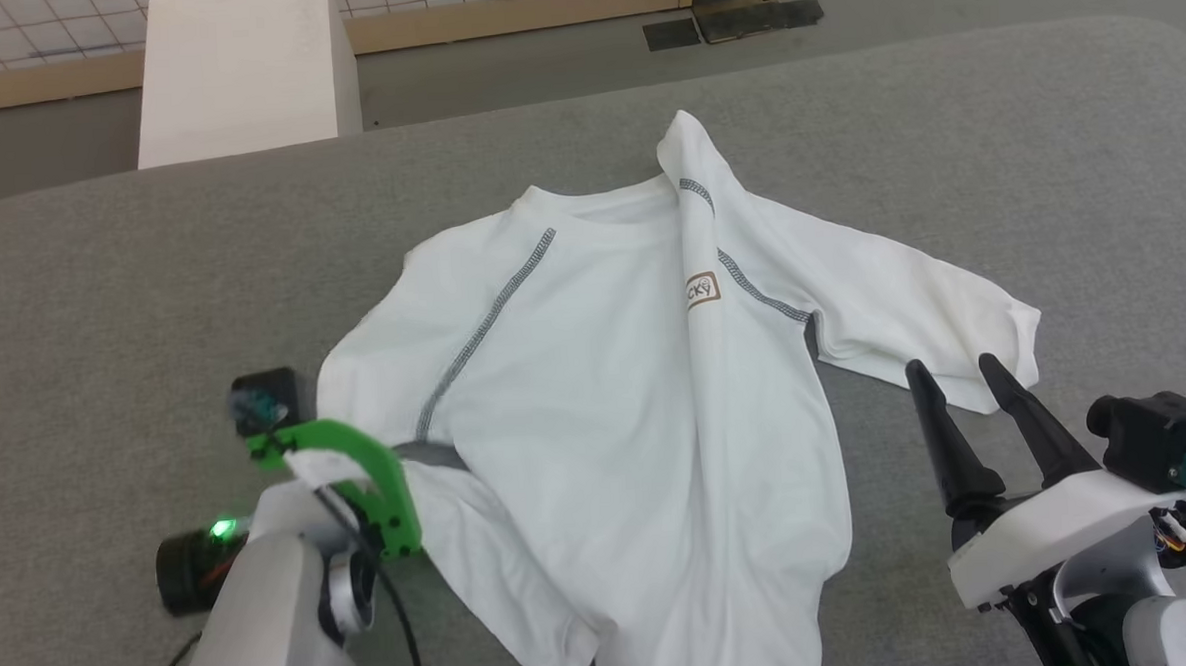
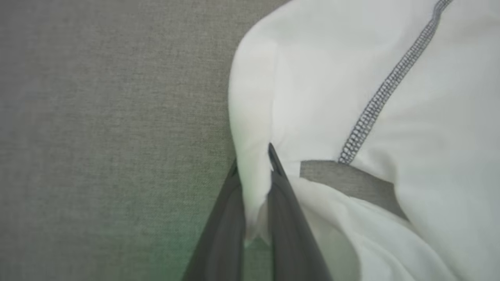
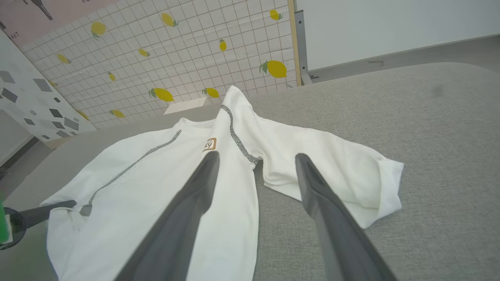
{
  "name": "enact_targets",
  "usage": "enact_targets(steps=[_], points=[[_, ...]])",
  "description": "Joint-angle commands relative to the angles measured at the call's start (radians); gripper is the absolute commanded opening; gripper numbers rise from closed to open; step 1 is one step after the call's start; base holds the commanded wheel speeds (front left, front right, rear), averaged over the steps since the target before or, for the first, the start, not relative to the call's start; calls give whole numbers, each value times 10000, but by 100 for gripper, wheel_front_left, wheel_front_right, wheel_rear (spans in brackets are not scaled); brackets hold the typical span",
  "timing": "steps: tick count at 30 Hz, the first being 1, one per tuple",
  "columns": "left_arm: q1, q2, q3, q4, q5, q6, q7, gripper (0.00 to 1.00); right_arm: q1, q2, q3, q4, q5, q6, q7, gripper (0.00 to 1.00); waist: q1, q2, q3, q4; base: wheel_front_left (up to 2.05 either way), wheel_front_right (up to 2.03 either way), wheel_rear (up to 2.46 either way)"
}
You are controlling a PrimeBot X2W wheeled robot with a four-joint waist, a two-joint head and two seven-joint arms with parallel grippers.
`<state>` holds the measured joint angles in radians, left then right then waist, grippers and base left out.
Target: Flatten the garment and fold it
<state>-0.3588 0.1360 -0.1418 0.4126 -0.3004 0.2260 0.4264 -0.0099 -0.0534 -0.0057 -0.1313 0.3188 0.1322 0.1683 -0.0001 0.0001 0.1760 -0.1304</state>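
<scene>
The garment (image 1: 605, 373), a white long-sleeved shirt with grey-stitched seams and a brown-bordered chest patch (image 1: 701, 290), lies front up on the grey table. A long fold runs down its middle, and its right sleeve (image 1: 912, 309) is spread to the side. My left gripper (image 2: 254, 160) is shut on a fold of the garment (image 2: 332, 78) at its left sleeve, with white cloth pinched between the dark fingers. In the head view the left wrist (image 1: 302, 546) covers that spot. My right gripper (image 1: 952, 367) stands open just in front of the right sleeve's cuff, above the table and holding nothing.
The grey padded table (image 1: 1046, 153) extends well beyond the shirt to the left and right. A white box (image 1: 241, 68) stands past the table's far left edge. Beyond it are the floor and a tiled wall with lemon prints (image 3: 175, 50).
</scene>
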Motion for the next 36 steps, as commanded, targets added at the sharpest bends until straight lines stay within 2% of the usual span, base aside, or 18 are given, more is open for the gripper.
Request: enact_targets(steps=[1, 5, 10, 12, 13, 14, 17, 21, 25, 28, 31, 36], points=[[562, 111, 238, -239, -171, 196, -226, 0, 148, 30, -12, -44, 80, -15, 19, 100, 1, -1, -145, 161, 0, 0, 0], [2454, 345, 1098, -1857, -517, 755, -821, 0, 364, 31, -257, -183, 75, -15, 135, 100, 1, -1, -462, 632, 0, 0, 0], [3865, 498, 1383, -3178, -659, 991, -586, 0, 524, 31, -475, -368, 29, -15, 327, 100, 1, -1, -582, 1038, 0, 0, 0], [4158, 485, 1347, -3578, -872, 806, -424, 4, 557, 31, -537, -419, 27, -15, 384, 100, 1, -1, -605, 1170, 0, 0, 0], [4218, 451, 1338, -3755, -965, 711, -479, 62, 559, 31, -542, -433, 25, -15, 409, 100, 1, -1, -601, 1220, 0, 0, 0], [4239, 473, 1302, -3941, -985, 574, -640, 100, 548, 31, -525, -452, 18, -15, 435, 100, 1, -1, -593, 1260, 0, 0, 0], [4117, 658, 1119, -4295, -865, 161, -1118, 100, 516, 31, -445, -530, -2, -15, 484, 100, 1, -1, -579, 1319, 0, 0, 0], [3556, 1325, 806, -4668, -484, -609, -1665, 100, 473, 31, -394, -670, -2, -15, 496, 100, 1, -1, -500, 1300, 0, 0, 0], [2570, 2016, 302, -4801, -533, -1784, -1436, 100, 416, 31, -321, -848, -7, -15, 482, 100, 1, -1, -242, 1146, 0, 0, 0], [1547, 2673, -180, -4363, -844, -2943, -676, 100, 304, 31, -247, -980, 13, -15, 469, 100, 1, -1, 58, 937, 0, 0, 0], [504, 3142, -561, -3826, -1323, -3368, 208, 100, 136, 31, -166, -1068, 1, -15, 441, 100, 1, -1, 359, 684, 0, 0, 0], [-1284, 3890, -1429, -2787, -2229, -3550, 1712, 100, -193, 31, -60, -1058, -3, -15, 359, 100, 1, -1, 881, 220, 0, 0, 0]])
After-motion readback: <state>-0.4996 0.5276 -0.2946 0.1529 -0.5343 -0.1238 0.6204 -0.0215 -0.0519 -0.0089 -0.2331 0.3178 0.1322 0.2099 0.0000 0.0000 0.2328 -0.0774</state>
